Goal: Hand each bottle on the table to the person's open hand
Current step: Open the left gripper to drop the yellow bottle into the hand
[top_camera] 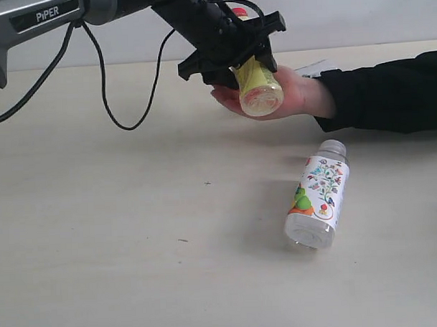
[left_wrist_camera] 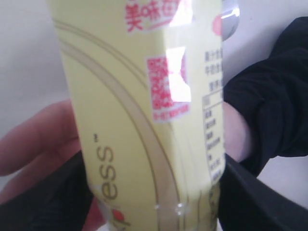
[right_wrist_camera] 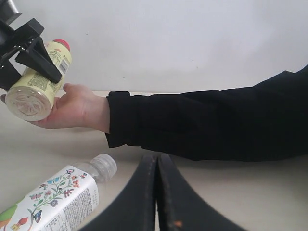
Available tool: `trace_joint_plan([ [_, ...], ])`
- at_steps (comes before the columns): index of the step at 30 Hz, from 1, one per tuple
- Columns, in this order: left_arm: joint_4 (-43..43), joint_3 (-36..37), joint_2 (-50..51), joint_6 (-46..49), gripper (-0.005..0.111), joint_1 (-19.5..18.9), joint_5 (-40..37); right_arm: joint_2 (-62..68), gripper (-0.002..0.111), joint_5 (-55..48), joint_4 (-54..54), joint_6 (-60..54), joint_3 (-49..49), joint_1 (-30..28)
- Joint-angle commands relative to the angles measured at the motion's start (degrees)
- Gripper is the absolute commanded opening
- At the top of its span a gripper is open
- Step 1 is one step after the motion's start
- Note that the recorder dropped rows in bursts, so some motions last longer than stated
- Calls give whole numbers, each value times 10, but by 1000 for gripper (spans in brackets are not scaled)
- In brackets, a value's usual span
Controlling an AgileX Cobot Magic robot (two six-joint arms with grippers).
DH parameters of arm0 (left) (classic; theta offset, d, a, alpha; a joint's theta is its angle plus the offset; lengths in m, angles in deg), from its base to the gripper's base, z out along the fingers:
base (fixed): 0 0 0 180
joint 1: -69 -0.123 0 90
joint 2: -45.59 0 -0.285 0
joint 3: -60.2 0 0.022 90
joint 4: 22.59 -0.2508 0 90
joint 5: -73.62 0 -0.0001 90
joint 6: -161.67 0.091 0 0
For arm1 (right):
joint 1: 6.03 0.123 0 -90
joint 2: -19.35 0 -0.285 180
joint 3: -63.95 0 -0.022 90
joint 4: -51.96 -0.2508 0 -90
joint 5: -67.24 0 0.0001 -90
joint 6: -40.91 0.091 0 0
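Now grips the yellow bottle [top_camera: 257, 87] in the left gripper [top_camera: 245, 66], jaws closed on the body, base tilted down and outward, red cap up behind the claw. Hangs it right at the person's open hand [top_camera: 296, 95], palm up and waiting; touching the palm or just above it, cannot tell from the exterior view. Held so, by my reading, that parting the jaws lets the bottle settle straight into the palm and not onto the table [top_camera: 114, 246]. Fills the left wrist view with yellow label, skin behind it and the black sleeve [top_camera: 388, 93] to one side.

Elsewhere, holds the right gripper [right_wrist_camera: 156, 192] still well above the table, jaws pressed together, holding nothing. Finds the floral-label bottle [top_camera: 318, 196] lying on its side on the table, cap end toward the sleeve, apart from the hand, not yet handed over. Sees no other bottles in any view. Finds nothing between the yellow bottle and the palm. Worth minding, probably: the forearm stretched just beyond the lying bottle, close to any later reach for it.
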Motion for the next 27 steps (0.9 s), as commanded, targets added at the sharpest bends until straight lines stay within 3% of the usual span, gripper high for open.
trace_joint_plan([
  [1, 9, -4, -3, 5, 41, -1, 13, -4, 0, 8, 1, 0, -3, -3],
  [4, 9, -4, -3, 5, 57, -1, 13, -4, 0, 8, 1, 0, -3, -3],
  [11, 9, -4, -3, 5, 66, -2, 15, -4, 0, 8, 3, 0, -3, -3],
  [18, 9, -4, -3, 12, 90, -11, 16, -4, 0, 8, 3, 0, -3, -3],
  [27, -6, -4, -40, 45, 90, -29, -3, -4, 0, 8, 1, 0, -3, -3],
])
